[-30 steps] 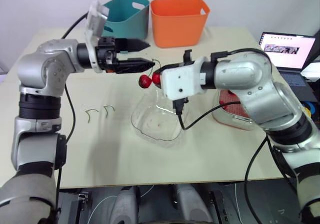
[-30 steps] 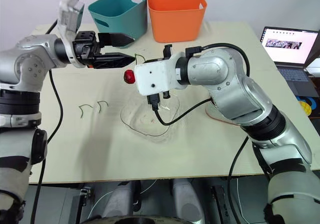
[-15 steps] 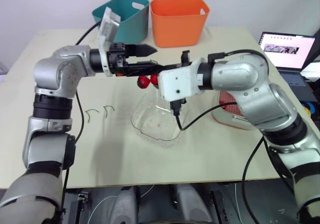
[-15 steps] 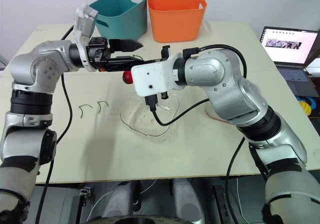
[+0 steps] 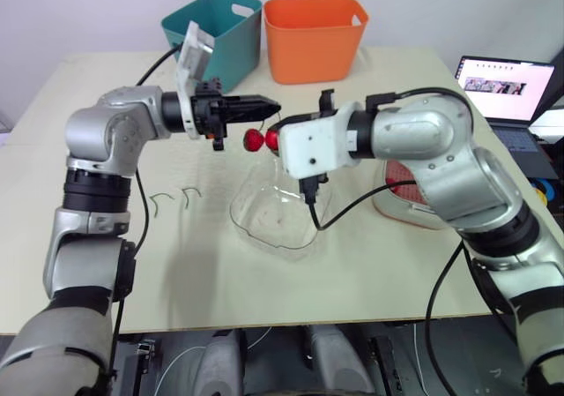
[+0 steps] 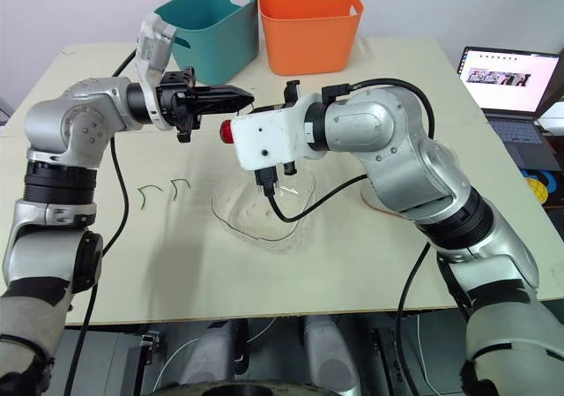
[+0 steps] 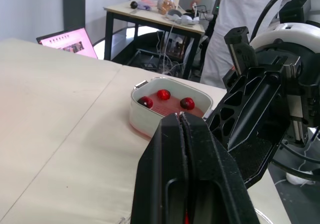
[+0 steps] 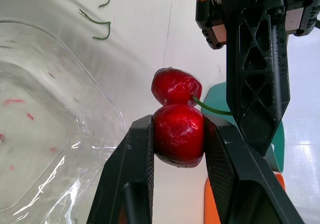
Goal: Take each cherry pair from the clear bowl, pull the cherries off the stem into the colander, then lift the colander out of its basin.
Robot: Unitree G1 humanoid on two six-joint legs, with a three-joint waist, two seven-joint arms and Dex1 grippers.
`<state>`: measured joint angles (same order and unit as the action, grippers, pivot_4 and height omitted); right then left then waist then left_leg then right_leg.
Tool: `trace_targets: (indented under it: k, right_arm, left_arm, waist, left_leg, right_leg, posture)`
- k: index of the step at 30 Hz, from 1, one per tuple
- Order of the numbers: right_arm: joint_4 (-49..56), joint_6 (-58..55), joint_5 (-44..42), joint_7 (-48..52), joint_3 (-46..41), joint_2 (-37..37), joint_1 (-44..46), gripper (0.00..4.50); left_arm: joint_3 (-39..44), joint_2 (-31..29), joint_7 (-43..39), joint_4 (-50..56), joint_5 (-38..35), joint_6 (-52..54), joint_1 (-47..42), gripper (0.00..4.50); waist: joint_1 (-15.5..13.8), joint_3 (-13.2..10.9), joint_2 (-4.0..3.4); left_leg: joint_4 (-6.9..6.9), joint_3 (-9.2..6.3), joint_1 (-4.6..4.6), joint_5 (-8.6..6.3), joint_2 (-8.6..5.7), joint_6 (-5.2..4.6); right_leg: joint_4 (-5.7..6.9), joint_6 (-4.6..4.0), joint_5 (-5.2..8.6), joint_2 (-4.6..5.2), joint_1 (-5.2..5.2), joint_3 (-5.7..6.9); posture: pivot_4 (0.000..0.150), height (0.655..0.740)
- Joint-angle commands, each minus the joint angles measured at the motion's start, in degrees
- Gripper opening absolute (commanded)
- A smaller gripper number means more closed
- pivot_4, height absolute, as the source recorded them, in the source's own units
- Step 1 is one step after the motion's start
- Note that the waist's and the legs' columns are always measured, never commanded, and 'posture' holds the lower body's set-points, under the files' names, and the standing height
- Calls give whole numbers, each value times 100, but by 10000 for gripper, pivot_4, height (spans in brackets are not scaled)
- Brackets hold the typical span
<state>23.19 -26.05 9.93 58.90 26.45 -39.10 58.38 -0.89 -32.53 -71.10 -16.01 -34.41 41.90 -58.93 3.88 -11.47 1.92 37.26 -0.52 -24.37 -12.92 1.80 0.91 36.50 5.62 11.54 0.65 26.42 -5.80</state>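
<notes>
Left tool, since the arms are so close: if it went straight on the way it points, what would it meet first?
Probably the right tool, holding a cherry close beside the left tool's line; past that, the white basin beyond. Depth is unclear.

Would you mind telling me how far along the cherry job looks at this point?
Done: two bare stems lie on the table; three cherries show in the colander. In hand: the right gripper clamps one cherry of a pair, the left gripper is shut on its stem. Left: drop both cherries into the colander, then lift it from its basin. The clear bowl looks empty of cherries.
</notes>
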Motion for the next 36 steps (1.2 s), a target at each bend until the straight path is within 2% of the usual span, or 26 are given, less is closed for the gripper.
trace_targets:
  k: [1, 4, 7, 12, 14, 18, 22, 29, 36]
  right_arm:
    - [102, 2, 20, 19, -254, 35, 115, 11466]
    - [120, -3, -21, 63, -260, 30, 104, 11466]
    - [244, -159, -304, 210, -420, 1, -21, 21015]
    - [654, -2253, -1823, 328, -1654, 294, -85, 37721]
    - [729, -2824, -2182, 244, -1908, 355, -21, 44609]
    - [376, -5066, -3122, -250, -3241, 985, 125, 44609]
    - [-140, -6453, -3440, -790, -3862, 1652, 135, 44609]
    - [-1021, -6645, -4330, -1886, -4770, 2716, 165, 44609]
    - [-1158, -6645, -5121, -2698, -4929, 2898, 304, 44609]
  left_arm:
    - [184, -33, -46, 76, -76, -21, -96, 670]
    - [196, -46, -67, 48, -62, -67, -103, 670]
    - [207, -48, -85, -44, -2, -195, -140, 0]
    - [194, -100, -149, -344, 149, -482, -252, 0]
    - [196, -105, -183, -389, 164, -517, -273, 0]
    - [246, -181, -279, -298, 90, -479, -391, 0]
    - [265, -169, -337, -12, -39, -356, -442, 0]
    - [244, -83, -269, 548, -207, -81, -380, 0]
    - [249, -17, -177, 631, -229, -64, -369, 0]
  waist:
    - [1, 0, 0]
    - [0, 0, 0]
    - [0, 0, 0]
    - [-10, 0, 0]
    - [-14, 0, 0]
    - [-10, 0, 0]
    - [6, 0, 0]
    - [10, 0, -2]
    - [16, 0, -2]
  left_leg:
    - [0, 0, 0, 0, 0, 0]
    - [0, 0, 0, 0, 0, 0]
    - [0, 0, 0, 0, 0, 0]
    - [1, -2, 0, 0, -1, 0]
    - [1, -3, 0, 0, -1, 0]
    - [1, -4, 0, 0, 0, 0]
    - [-2, -4, 3, 0, 0, 0]
    - [-4, -4, 1, 0, -1, 0]
    - [-5, -6, 1, 0, -1, 0]
  right_leg:
    - [0, 0, 0, 0, 0, 0]
    - [0, 0, 0, 0, 0, 0]
    - [0, 0, 0, 0, 0, 0]
    - [0, 0, 0, 1, -3, 0]
    - [2, 0, -1, 1, -3, 0]
    - [2, 0, -1, 1, -3, 1]
    - [4, 0, -1, 1, -3, 0]
    - [8, 0, -1, 1, 0, 0]
    - [7, 0, -1, 1, -1, 0]
  posture:
    - [1500, 7400]
    - [1500, 7400]
    - [1500, 7400]
    - [1500, 7400]
    - [1500, 7400]
    - [1500, 7400]
    - [1500, 7400]
    - [1500, 7400]
    - [1500, 7400]
